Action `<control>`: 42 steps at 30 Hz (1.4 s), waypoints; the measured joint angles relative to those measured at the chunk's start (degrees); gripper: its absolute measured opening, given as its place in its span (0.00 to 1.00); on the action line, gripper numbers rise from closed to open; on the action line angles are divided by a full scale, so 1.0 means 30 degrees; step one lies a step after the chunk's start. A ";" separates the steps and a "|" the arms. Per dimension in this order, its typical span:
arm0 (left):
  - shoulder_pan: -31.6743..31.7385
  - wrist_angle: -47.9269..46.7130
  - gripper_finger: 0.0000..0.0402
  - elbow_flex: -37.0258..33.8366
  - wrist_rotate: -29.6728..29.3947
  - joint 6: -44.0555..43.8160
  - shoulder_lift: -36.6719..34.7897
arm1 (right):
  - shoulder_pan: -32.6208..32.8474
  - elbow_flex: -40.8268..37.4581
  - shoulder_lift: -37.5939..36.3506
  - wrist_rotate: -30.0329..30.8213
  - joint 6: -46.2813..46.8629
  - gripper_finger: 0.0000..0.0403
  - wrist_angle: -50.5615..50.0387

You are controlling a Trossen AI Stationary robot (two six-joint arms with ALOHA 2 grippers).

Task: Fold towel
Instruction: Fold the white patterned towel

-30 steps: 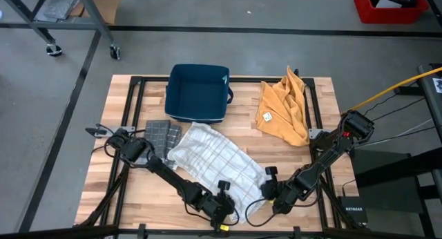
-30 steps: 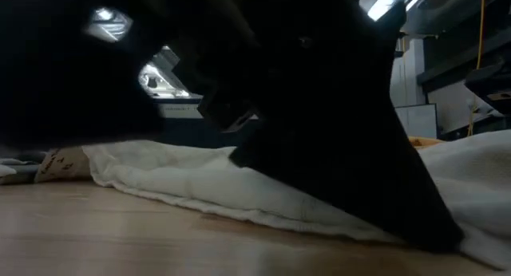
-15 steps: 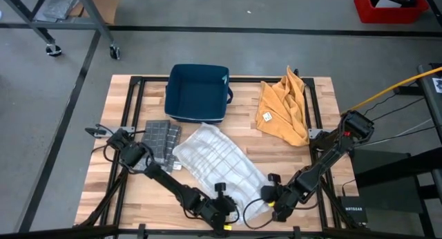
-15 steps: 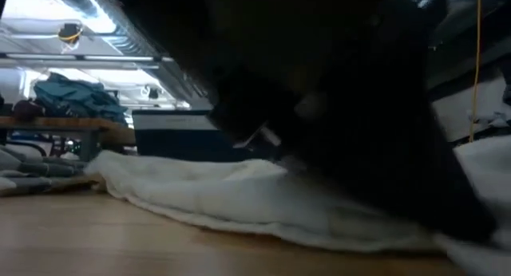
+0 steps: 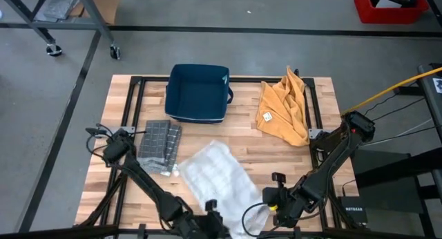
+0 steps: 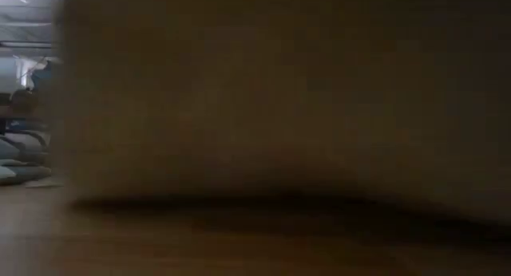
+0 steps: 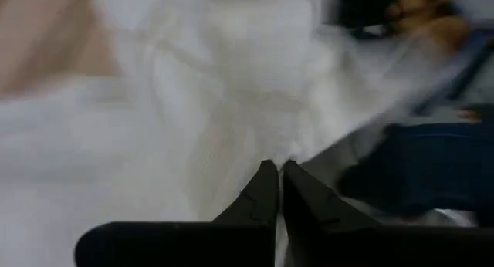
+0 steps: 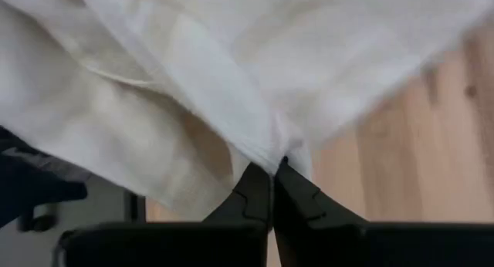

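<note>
While the white towel (image 5: 219,184) is lying folded once lengthwise at the lower middle, its near edge is being pinched by the left gripper (image 7: 276,173) and right gripper (image 8: 270,171). One fold is made already.

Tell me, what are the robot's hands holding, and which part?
Both hold the white towel. The left gripper and right gripper are each pinched shut on its near edge.

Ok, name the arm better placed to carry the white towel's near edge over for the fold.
Neither alone: left gripper and right gripper are each shut on the white towel at its near edge, so both should carry it together.
</note>
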 joint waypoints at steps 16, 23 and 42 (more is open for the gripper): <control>-0.0204 -0.2459 0.00 -0.0177 -0.3055 -0.2432 -0.0138 | -0.1813 0.0468 0.0109 0.2790 -0.2535 0.01 0.0888; -0.0671 -0.5318 0.00 -0.0177 -0.4996 -0.5872 -0.0469 | -0.3554 0.0468 0.0109 0.2997 -0.5298 0.01 0.2131; -0.2551 -1.4994 0.00 -0.0184 -0.6793 -1.9048 -0.1646 | -0.8111 0.0468 0.1204 0.2059 -1.0515 0.02 0.5882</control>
